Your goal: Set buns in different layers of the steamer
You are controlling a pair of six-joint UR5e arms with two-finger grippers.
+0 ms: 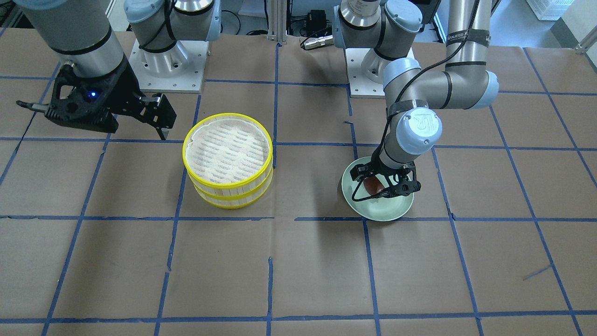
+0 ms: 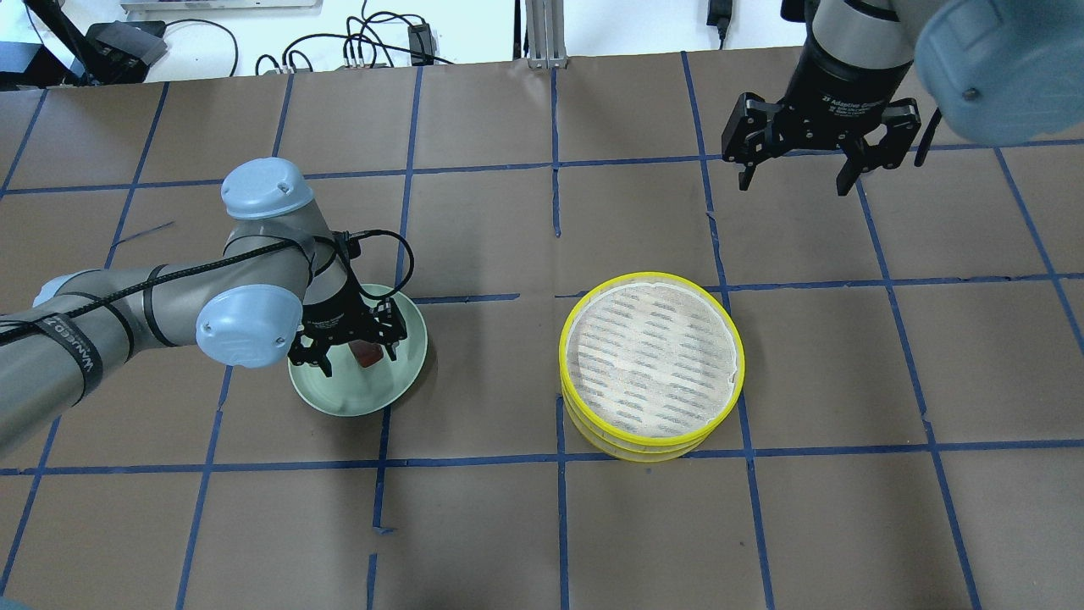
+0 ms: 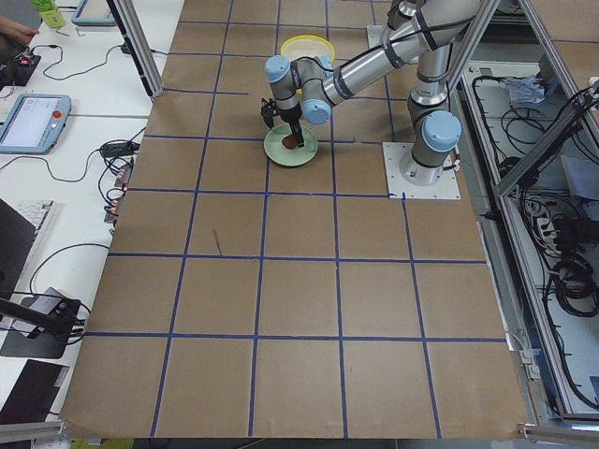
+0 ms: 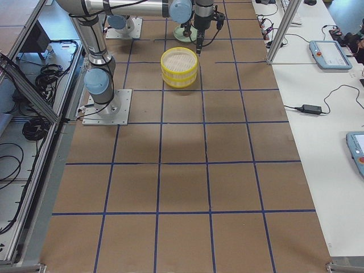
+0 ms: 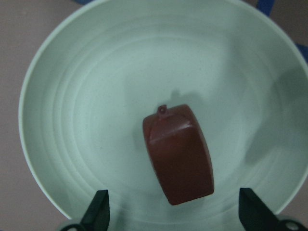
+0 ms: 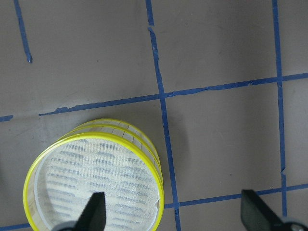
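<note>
Left wrist-mounted view: reddish-brown bun [image 5: 179, 154] lies on pale green plate [image 5: 72, 96], near its centre. Left gripper [image 5: 175, 216] low over plate, jaws spread wide. Fingers [image 5: 98, 212] flank bun, gap on each side. Whether tips touch plate: cannot tell, too close to frame edge.

Overhead exterior: two steamer layers [image 2: 735, 373] stacked, yellow rims aligned, well apart from plate. Right gripper [image 2: 794, 176] hangs above table [image 2: 508, 525] beyond stack, jaws wide, holding nothing. Blue tape grid [image 2: 559, 462] on brown paper.

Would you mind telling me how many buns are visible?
1: the reddish-brown bun lies on the pale green plate, under the open left gripper. Another may be hidden in the stacked steamer's lower layer.
</note>
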